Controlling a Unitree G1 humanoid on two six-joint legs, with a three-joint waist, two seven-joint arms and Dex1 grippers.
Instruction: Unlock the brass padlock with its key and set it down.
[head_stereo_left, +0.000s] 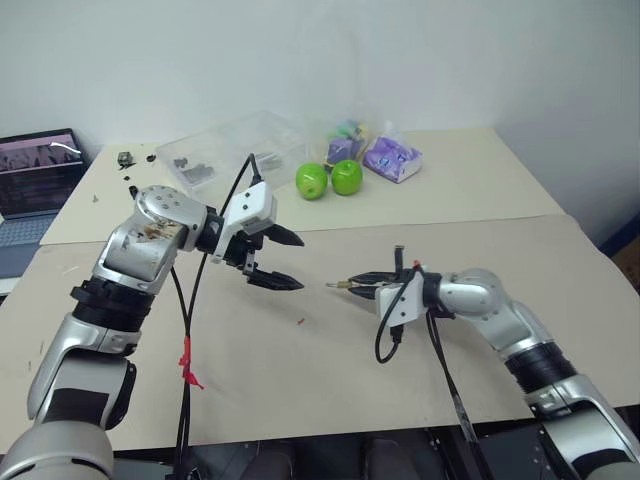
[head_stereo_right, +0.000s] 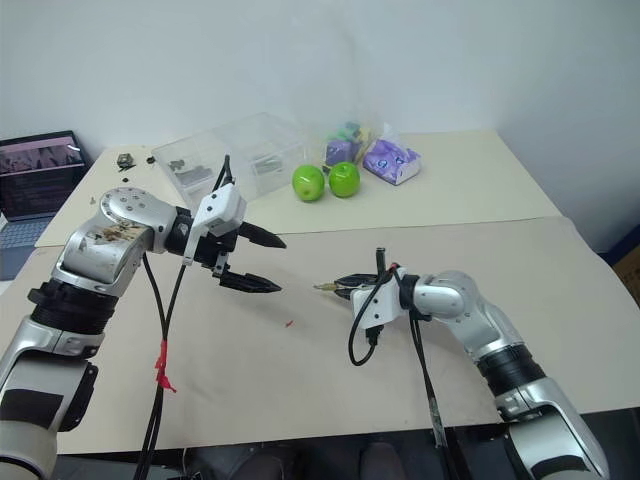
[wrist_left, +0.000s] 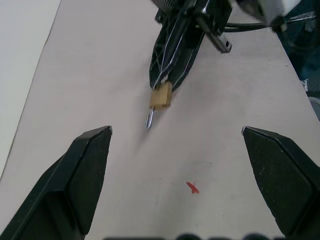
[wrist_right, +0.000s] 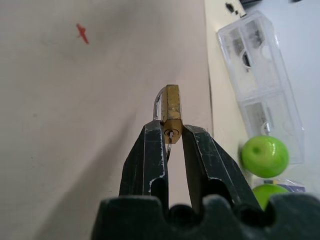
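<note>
Two arms hang over the beige table (head_stereo_left: 300, 380). Your left gripper (head_stereo_left: 275, 258) is the big shape here, its fingers (wrist_left: 82, 175) spread wide with nothing between them, aimed across at the right one. Your right gripper (head_stereo_left: 352, 284) is pinched tight on the brass padlock (wrist_right: 171, 112), which sticks out past the fingertips, clear above the table. The silvery shackle (wrist_left: 149, 119) juts from the far end; whether it is sprung, I can't tell. For setting down, lower the right hand slowly until the body touches, release only then, and keep the left hand well apart. A small red mark (wrist_left: 192, 187) lies below.
</note>
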